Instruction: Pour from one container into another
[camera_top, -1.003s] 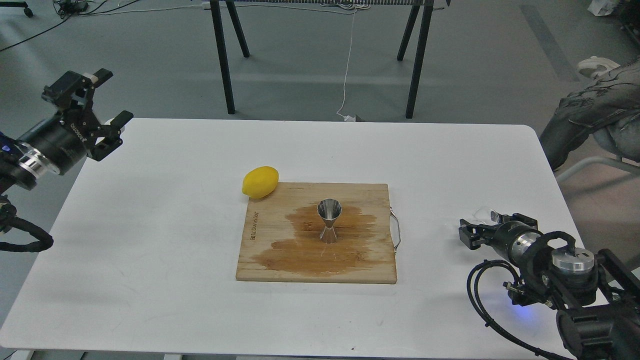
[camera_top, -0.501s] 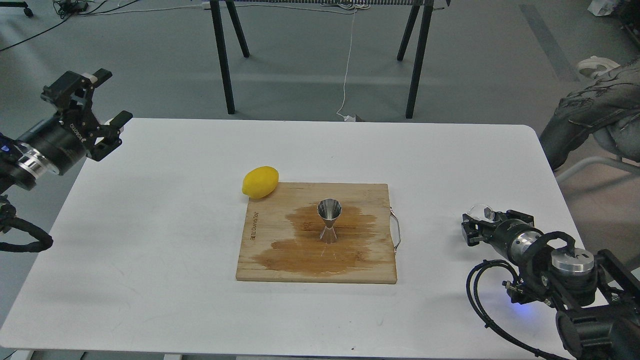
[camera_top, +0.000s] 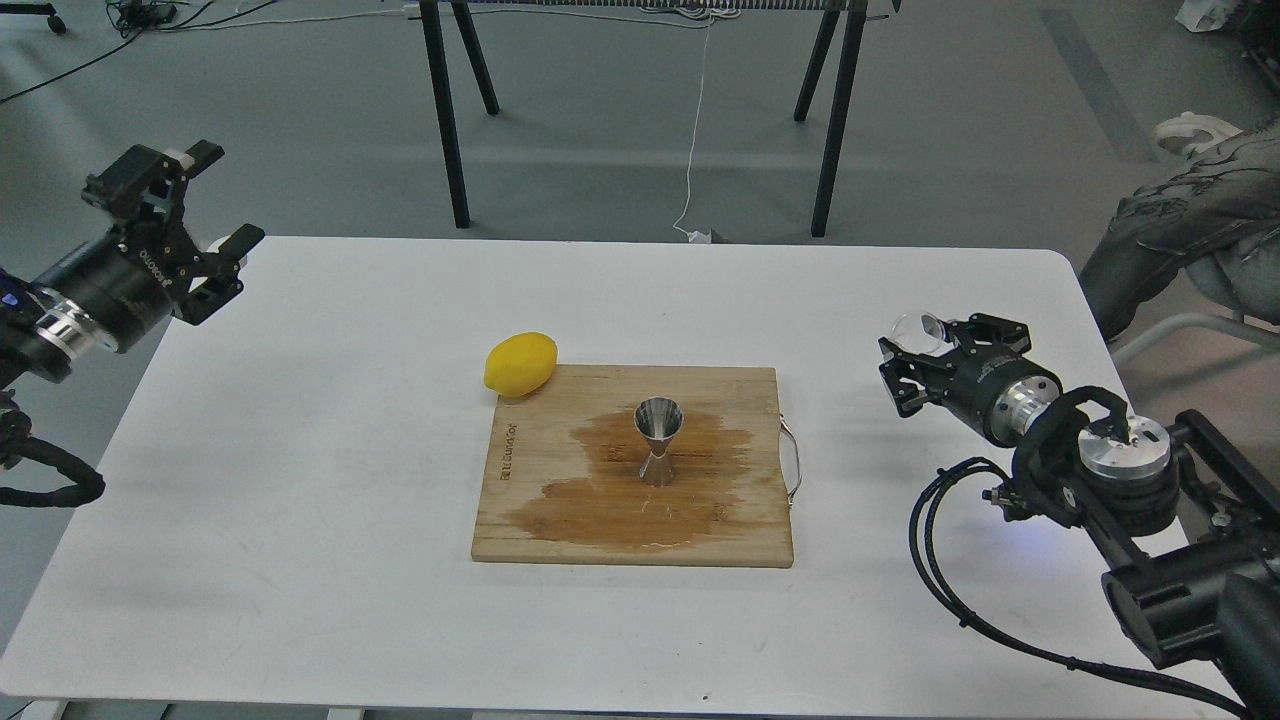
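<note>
Behind fingers (camera_top: 905, 372), glass cup (camera_top: 918, 328), seemingly gripped

The bench (camera_top: 300, 480) is plain white with faint grey scuffs. On it lies a light tan wooden board (camera_top: 520, 530), streaked with grain and darkened by a wide brown wet stain (camera_top: 610, 505) across its middle, with dark lettering along its 9 o'clock edge. The jigger (camera_top: 658, 440) on the stain is shiny silver steel, mirroring grey tones. At the board's 11 o'clock corner the lemon (camera_top: 521, 363) is bright yellow. The glass cup (camera_top: 918, 330) is clear and colourless. Both the left gripper (camera_top: 195, 215) and the right gripper (camera_top: 915, 362) are matt black. The floor (camera_top: 620, 120) is dull grey-green.
</note>
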